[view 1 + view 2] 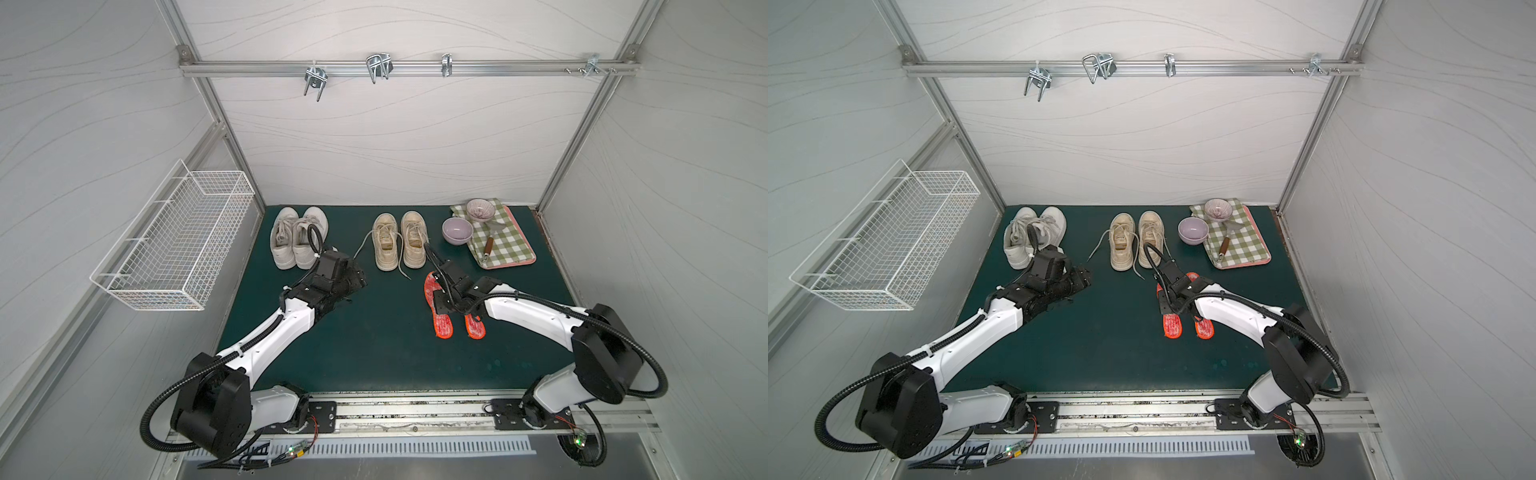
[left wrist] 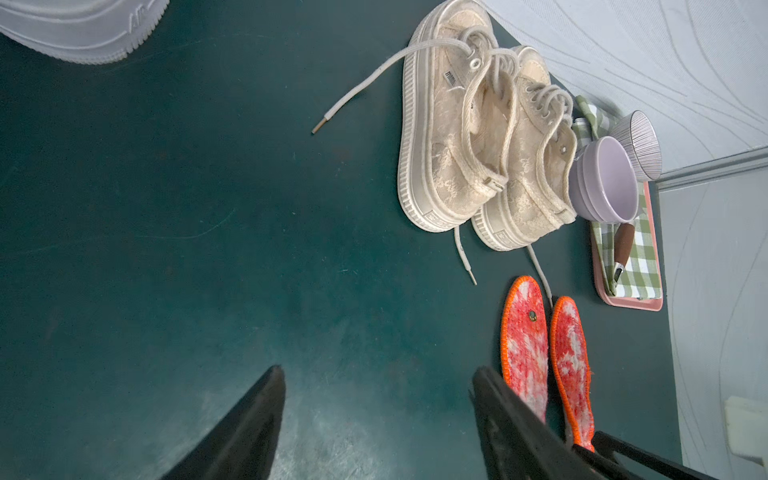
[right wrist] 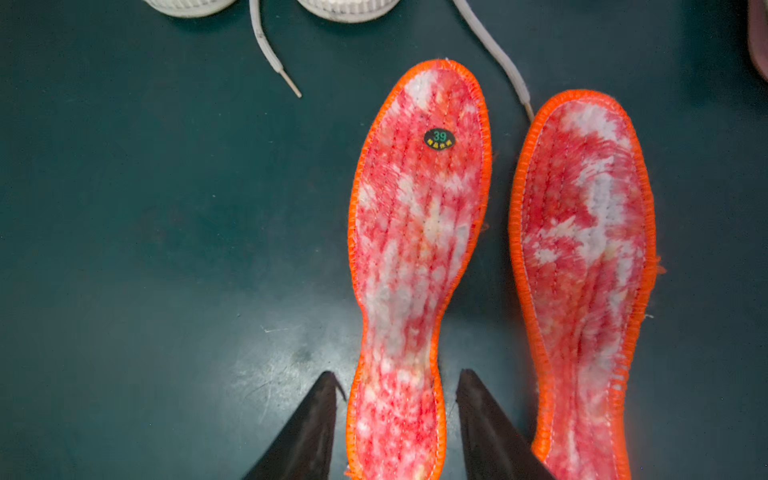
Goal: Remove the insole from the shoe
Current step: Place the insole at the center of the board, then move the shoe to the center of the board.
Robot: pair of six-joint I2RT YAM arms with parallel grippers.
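Top views: the stickered insole (image 1: 444, 328) and the second insole (image 1: 475, 326) lie flat on the green mat (image 1: 374, 353), side by side, just in front of the beige shoes (image 1: 399, 241). Both are out of the shoes, so I judge removal done. My right gripper (image 1: 444, 309) hovers over the stickered insole. My left gripper (image 1: 359, 279) waits beside the white sneakers (image 1: 297, 237), clear of the work.

Left wrist: left jaws wide, only mat between them.

Right wrist: right jaws partly parted, fingertips (image 3: 324, 395) straddling the stickered insole's narrow waist, gripping nothing. The waist is probably chosen as the easiest span.
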